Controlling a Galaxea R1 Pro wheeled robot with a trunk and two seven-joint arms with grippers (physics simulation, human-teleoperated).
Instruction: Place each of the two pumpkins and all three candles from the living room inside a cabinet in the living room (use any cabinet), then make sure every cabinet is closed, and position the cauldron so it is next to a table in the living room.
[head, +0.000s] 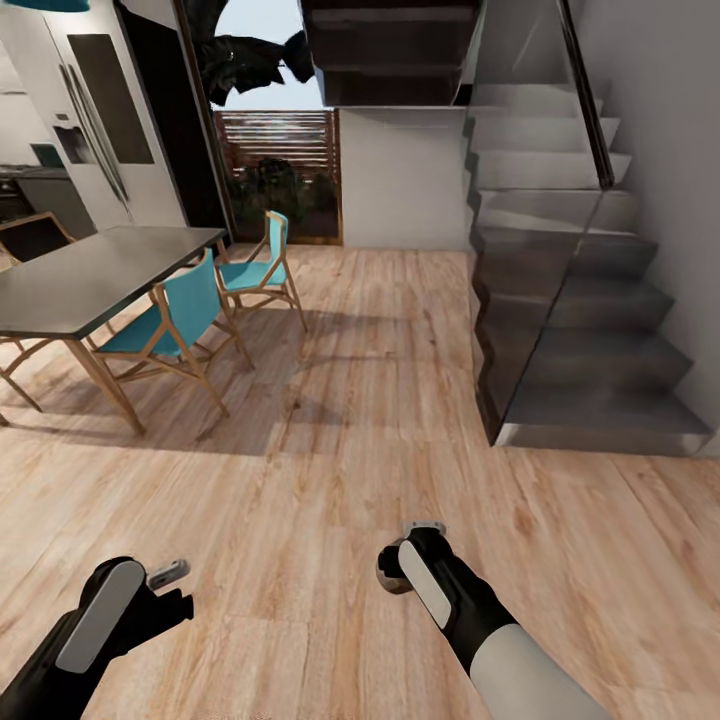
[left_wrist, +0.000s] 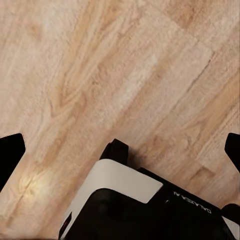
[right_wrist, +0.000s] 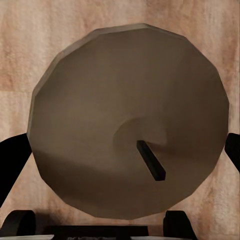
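Right now the right gripper, low and just right of centre in the head view, is gripping a grey-brown candle between its fingers, wick end facing its wrist camera. Meanwhile the left gripper is hanging at lower left over the wood floor, fingers spread and empty. Upper left, a dark table is standing among teal chairs; stairs are rising at right.

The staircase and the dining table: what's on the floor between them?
In the head view, just bare wood floor lies between the staircase and the dining table, whose teal chairs stand beside it.
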